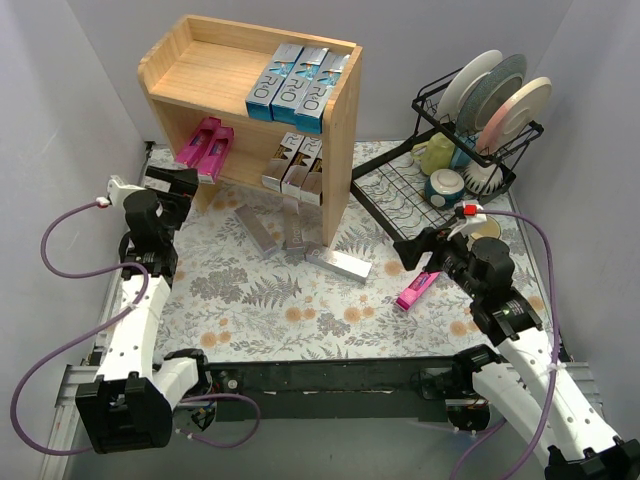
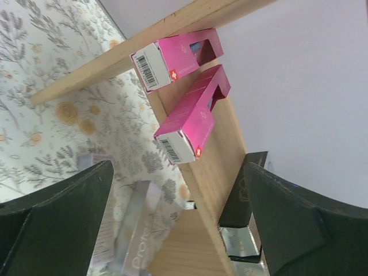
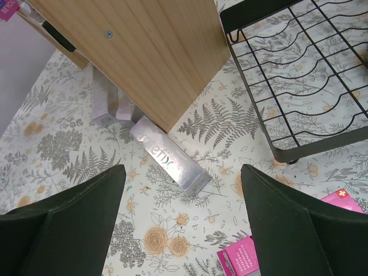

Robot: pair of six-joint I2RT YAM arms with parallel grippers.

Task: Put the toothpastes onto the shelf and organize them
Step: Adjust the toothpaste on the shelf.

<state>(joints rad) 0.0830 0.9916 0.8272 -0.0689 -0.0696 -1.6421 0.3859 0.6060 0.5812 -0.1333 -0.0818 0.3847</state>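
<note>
The wooden shelf (image 1: 190,75) stands at the back left. Three blue-and-silver toothpastes (image 1: 297,76) lie on its top level. On its lower level are two pink toothpastes (image 1: 205,148) and three silver, black-gold ones (image 1: 297,165). Three silver-grey boxes (image 1: 340,264) lie on the mat in front of the shelf. A pink box (image 1: 417,290) lies by my right gripper (image 1: 418,250), which is open and empty above the mat (image 3: 184,224). My left gripper (image 1: 180,193) is open and empty at the shelf's left end, just short of the pink boxes (image 2: 192,115).
A black wire dish rack (image 1: 470,150) with plates and cups fills the back right, its flat tray (image 3: 299,75) reaching toward the shelf's side panel (image 3: 144,52). The floral mat (image 1: 300,320) covers the table. A silver box (image 3: 167,158) lies at the panel's foot.
</note>
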